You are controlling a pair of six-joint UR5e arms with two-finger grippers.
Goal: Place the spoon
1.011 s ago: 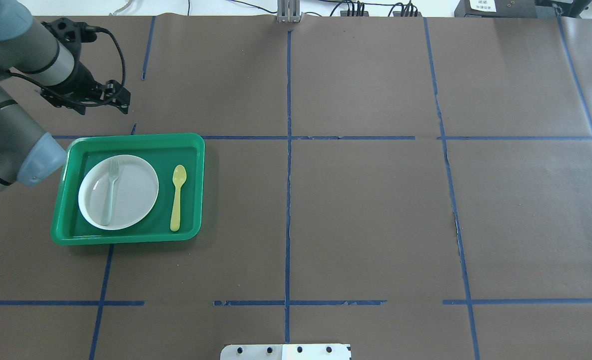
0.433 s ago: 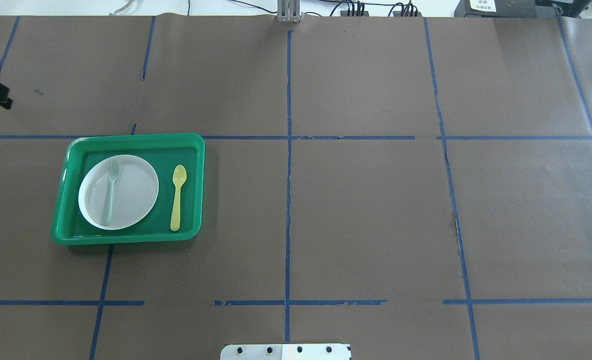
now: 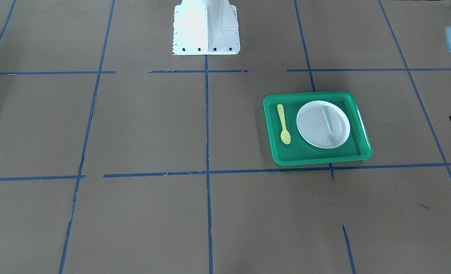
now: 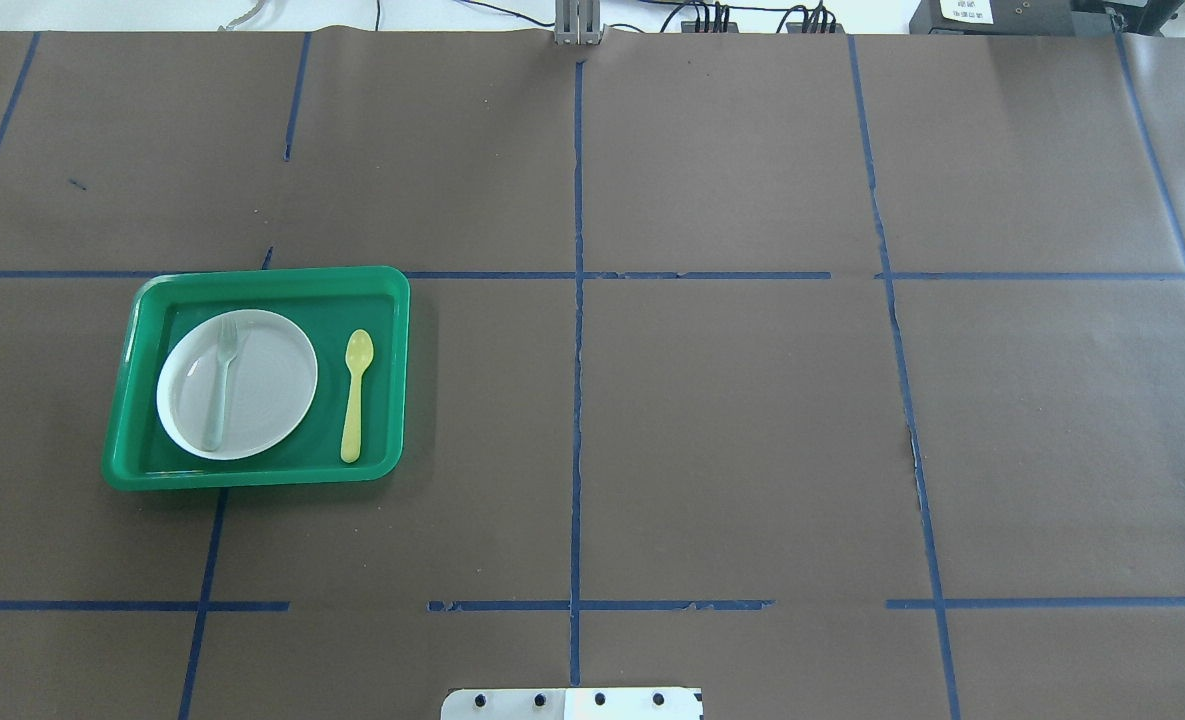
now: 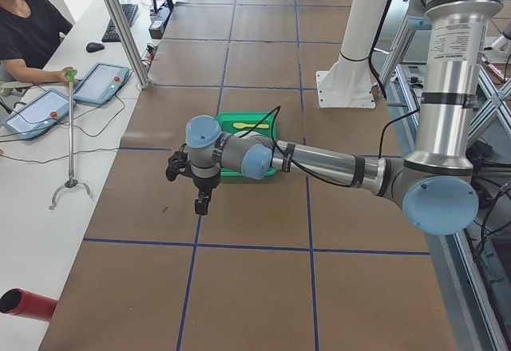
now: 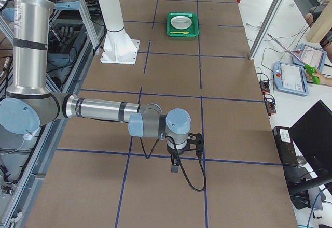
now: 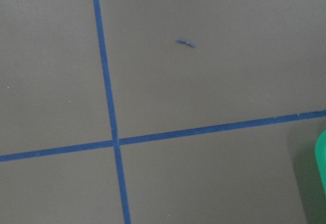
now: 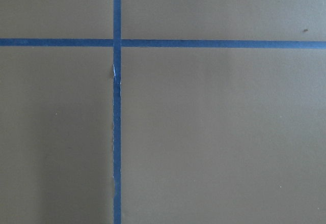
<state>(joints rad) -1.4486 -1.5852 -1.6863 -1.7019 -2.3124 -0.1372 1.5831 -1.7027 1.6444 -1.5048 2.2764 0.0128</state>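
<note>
Currently the spoon (image 4: 356,395) lies flat on the floor of the green tray (image 4: 270,478), just to the robot's right of the white plate (image 4: 262,400) and apart from it, with nothing gripping it. A grey fork (image 4: 222,380) rests across the plate. The left pincer (image 5: 201,204) hangs fingers-down over bare counter (image 4: 732,420) off the tray's left side. Only a sliver of it reaches the front view's edge, so I cannot tell how wide its jaws stand; it carries no spoon. The right pincer (image 6: 175,166) hangs over the counter's far right end, well apart from the tray, and its opening cannot be read either. Judgement: the placing step looks complete, since the spoon sits like a table setting beside the plate and both arms are clear of it. What remains would be parking the arms, which needs only a path that avoids the tray. Should a re-grasp be wanted, the jaws ought to come straight down and close across the slim handle, minding the tray rim nearby. Orientation: the long axis runs toward and away from the robot, nearly parallel with the tray's right side. The bowl points away from the robot, toward the operators' side, and the handle end is nearest the robot and leans very slightly left.
</note>
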